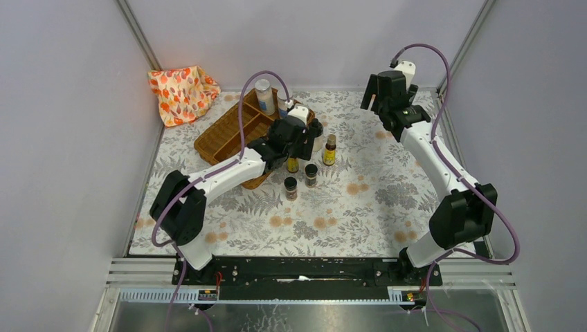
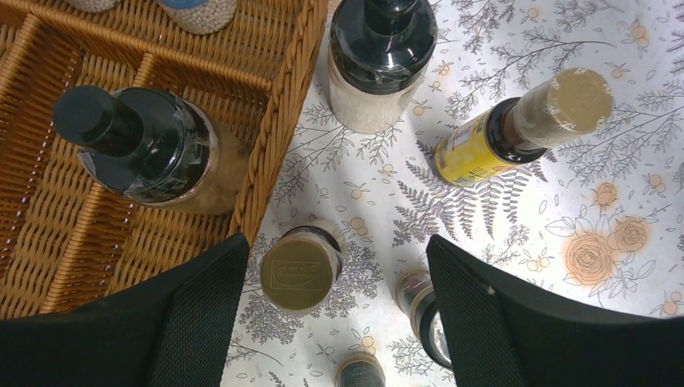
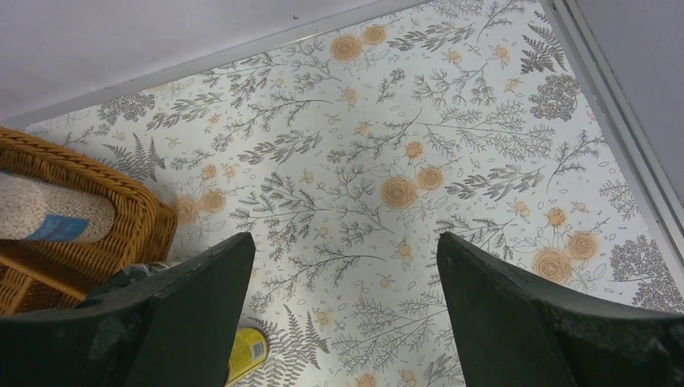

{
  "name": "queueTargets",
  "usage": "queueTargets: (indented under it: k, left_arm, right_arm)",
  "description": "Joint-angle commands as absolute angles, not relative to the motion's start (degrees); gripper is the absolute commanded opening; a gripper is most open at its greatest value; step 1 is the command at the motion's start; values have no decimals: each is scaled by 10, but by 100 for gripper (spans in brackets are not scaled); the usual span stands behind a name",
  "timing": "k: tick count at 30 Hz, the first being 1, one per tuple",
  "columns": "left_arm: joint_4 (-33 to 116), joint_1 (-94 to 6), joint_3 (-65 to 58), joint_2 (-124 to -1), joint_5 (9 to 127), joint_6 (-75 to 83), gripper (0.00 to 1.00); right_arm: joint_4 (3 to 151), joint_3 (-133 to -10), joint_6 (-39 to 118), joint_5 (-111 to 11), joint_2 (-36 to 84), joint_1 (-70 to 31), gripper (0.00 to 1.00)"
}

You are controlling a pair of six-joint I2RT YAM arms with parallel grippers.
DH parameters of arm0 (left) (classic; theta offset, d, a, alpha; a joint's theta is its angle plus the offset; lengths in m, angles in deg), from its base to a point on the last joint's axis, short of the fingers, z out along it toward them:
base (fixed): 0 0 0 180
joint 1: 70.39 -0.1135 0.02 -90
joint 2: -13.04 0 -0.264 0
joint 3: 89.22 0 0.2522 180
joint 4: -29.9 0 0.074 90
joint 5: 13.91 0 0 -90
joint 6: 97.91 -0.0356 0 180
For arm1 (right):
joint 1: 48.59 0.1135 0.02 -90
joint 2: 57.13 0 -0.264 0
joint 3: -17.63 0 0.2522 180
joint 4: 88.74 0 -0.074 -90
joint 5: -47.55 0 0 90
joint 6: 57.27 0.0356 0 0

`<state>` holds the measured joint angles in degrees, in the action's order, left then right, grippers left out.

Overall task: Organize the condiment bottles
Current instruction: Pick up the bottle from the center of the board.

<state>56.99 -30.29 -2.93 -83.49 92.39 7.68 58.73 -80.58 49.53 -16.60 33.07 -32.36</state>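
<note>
Condiment bottles (image 1: 311,174): most stand grouped just outside tray (image 2: 48,242) rim; one black-capped jar (image 2: 145,149) inside tray. Left gripper (image 2: 335,242) spread, tan-capped bottle (image 2: 298,274) standing between its fingers beside tray. Right gripper (image 3: 345,238) spread, holding nothing, beyond tray's corner.

Black-capped jar (image 2: 145,149) upright in wicker tray (image 2: 278,137), second jar (image 2: 377,56) just outside its rim, tan-capped yellow bottles (image 2: 524,121), short spice jars (image 1: 291,187) upright nearby

No legible text, embossed beige cap (image 2: 297,274) unreadable
</note>
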Motion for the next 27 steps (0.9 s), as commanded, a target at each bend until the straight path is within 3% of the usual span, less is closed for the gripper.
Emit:
queueTargets:
  k: [1,8,24,27]
  left_arm:
    - [536,-302,-32,-852,942,79,85]
    - [532,-304,-41,-849,956,79,78]
    - [537,-316,-66,-822,970,85,45]
    - [534,-317,-73,-813,974,83,35]
  right_arm:
    - [611,-801,497,-167,301,-329,91]
    - [611,-798,497,-166,299,-332,90]
    - [610,-798,497,-160,303,-332,90]
    - [609,-799,497,-157,302,-332,89]
